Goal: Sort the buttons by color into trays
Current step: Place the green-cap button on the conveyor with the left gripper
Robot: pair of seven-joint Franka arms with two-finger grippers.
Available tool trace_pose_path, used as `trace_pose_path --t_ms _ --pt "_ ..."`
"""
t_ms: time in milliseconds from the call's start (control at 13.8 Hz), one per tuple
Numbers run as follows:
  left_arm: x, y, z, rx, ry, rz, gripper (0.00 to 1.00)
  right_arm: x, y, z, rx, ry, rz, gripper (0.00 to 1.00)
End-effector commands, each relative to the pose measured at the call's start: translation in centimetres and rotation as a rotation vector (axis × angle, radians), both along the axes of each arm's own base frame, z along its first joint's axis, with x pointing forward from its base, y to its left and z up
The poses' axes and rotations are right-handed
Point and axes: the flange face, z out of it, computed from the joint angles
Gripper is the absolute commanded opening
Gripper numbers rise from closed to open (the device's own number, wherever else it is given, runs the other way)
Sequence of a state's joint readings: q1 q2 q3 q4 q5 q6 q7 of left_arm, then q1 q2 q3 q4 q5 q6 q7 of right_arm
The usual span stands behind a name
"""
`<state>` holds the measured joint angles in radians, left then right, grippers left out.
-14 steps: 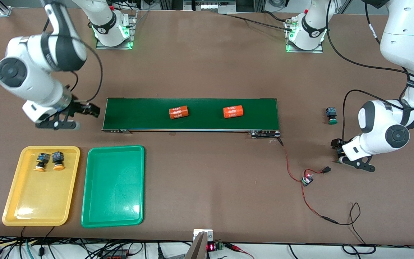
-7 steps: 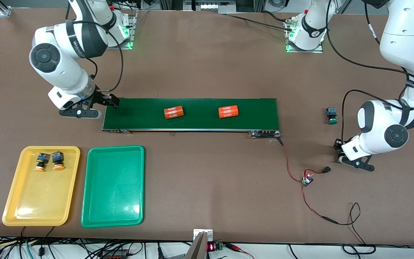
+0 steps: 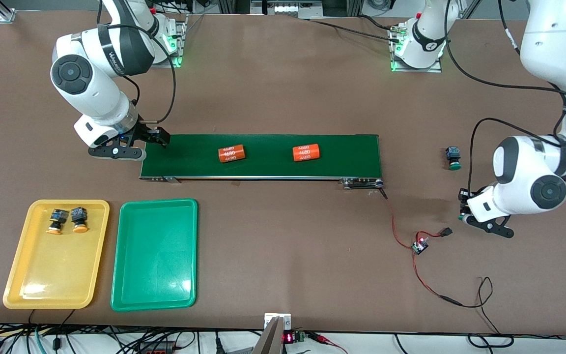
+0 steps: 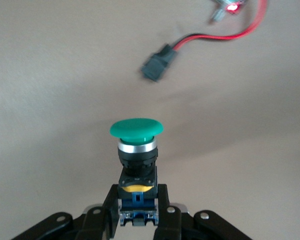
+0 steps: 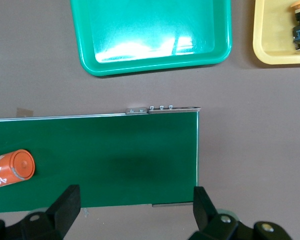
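Observation:
My left gripper [image 3: 463, 210] [image 4: 136, 200] is shut on the blue-and-black body of a green-capped button [image 4: 136, 128], low over the table at the left arm's end. A second green-capped button [image 3: 453, 158] lies on the table, farther from the front camera. Two orange-capped buttons [image 3: 56, 221] [image 3: 79, 220] lie in the yellow tray [image 3: 52, 275]. Beside it is the green tray [image 3: 155, 255] [image 5: 155, 30], with nothing in it. My right gripper [image 3: 157, 139] [image 5: 135, 202] hangs open over the belt's end at the right arm's side, holding nothing.
A long dark-green conveyor belt [image 3: 263, 167] [image 5: 115, 155] carries two orange "4680" cylinders [image 3: 231, 154] [image 3: 306, 152]. Red and black wires with a small lit board [image 3: 419, 246] and a black connector [image 4: 157, 65] lie on the table near my left gripper.
My left gripper has shut on the green-capped button. The right arm has swung from beside the yellow tray to the belt's end. Both cylinders have ridden the belt toward the right arm's end.

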<state>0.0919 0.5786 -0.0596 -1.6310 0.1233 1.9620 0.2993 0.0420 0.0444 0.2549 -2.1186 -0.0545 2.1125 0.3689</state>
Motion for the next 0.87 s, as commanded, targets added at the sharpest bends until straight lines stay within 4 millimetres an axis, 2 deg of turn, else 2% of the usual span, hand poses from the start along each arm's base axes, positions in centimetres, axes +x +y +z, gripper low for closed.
trace_pose_path --t_ms 0,145,362,507,652,797 --pt "-0.6 -6.4 4.4 -0.071 0.093 0.031 0.13 -0.3 0.7 0.0 0.014 -0.002 -0.009 1.00" --pt "-1.9 -11.5 5.9 -0.072 0.115 0.079 0.13 -0.3 0.8 -0.5 0.014 0.004 -0.007 1.00" --pt "-6.2 -22.1 5.1 -0.041 0.177 0.160 0.12 -0.1 1.5 -0.9 0.021 -0.005 0.004 1.00" --pt "-8.2 -25.8 4.1 -0.044 0.175 0.151 0.09 -0.2 1.5 -0.8 0.021 -0.007 0.004 1.00" --pt "-10.4 -29.0 2.3 -0.047 0.149 0.198 0.10 0.0 1.5 -0.8 0.023 -0.011 0.004 1.00" --pt "-12.2 -32.2 2.2 -0.044 0.137 0.228 0.10 0.2 1.7 -1.1 0.029 -0.019 0.006 1.00"
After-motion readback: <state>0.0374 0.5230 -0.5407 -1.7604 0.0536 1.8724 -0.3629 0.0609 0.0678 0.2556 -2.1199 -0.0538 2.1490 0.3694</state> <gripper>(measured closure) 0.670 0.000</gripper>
